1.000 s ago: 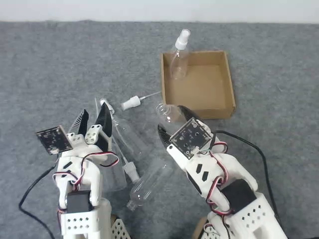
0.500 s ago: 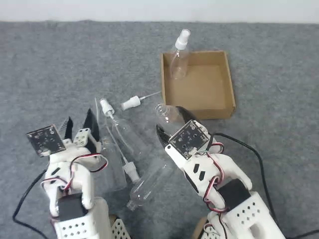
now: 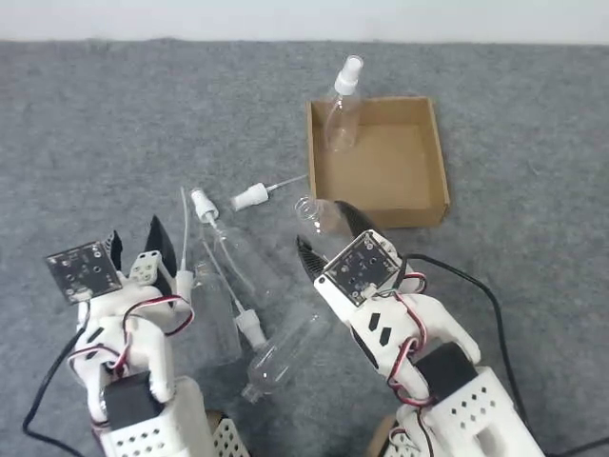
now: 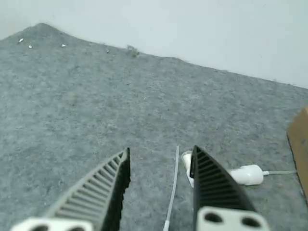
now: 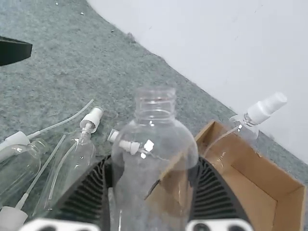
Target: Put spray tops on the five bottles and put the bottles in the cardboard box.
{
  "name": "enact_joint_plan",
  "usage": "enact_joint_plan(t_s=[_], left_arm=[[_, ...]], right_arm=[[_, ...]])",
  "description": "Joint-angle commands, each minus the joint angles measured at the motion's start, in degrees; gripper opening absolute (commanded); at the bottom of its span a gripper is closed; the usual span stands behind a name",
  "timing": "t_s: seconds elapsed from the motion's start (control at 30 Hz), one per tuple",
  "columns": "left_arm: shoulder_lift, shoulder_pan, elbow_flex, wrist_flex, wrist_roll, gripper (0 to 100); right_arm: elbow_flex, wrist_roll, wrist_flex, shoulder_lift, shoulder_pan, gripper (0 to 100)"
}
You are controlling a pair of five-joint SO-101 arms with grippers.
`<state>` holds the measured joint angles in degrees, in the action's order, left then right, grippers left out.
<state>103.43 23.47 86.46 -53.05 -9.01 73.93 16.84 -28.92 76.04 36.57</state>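
One bottle (image 3: 341, 114) sits in the cardboard box (image 3: 440, 157), at its far left corner. You will see it leaning, with its white spray top poking out past the rim. What shows of the box floor is bare brown card.

Right pincer (image 3: 322, 230): closed around the body of a clear bottle (image 5: 154, 159), one finger on each side. This bottle has an open neck with no top. You find it held just beside the near left corner of the box, outside it.

Left pincer (image 4: 161, 153): fingers spread apart, nothing between them. It hangs to the left of the lying bottles.

Three more clear bottles lie close together on the tabletop (image 3: 95, 124) between the two arms. One of them (image 3: 228, 246) wears a spray top. A loose spray top (image 3: 251, 197) with its thin tube lies near the left wall of the box.

Surface: grey felt-like cover. A plain white wall stands at the far edge.
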Motion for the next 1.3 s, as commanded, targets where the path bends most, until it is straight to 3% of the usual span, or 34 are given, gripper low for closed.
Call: enact_joint_plan(t_s=[0.0,0.23,0.47,0.7,1.27], left_arm=[[0.97,0.09,-5.76,-0.97,1.05,19],[0.97,0.09,-6.81,-1.41,2.64,19],[0.97,0.0,-15.25,-9.23,4.13,19],[0.97,-1.14,-16.13,-12.66,8.62,19],[0.88,-1.32,-17.71,-14.51,13.71,19]], right_arm=[[-0.88,-0.18,1.36,1.71,-0.75,4.1],[-0.88,-0.18,1.36,1.63,-0.75,4.2],[-0.88,-0.18,1.36,1.54,-0.66,4.1],[-0.88,-0.18,1.45,1.63,-0.66,4.1],[-0.62,-0.62,4.26,1.1,-5.67,4.1]])
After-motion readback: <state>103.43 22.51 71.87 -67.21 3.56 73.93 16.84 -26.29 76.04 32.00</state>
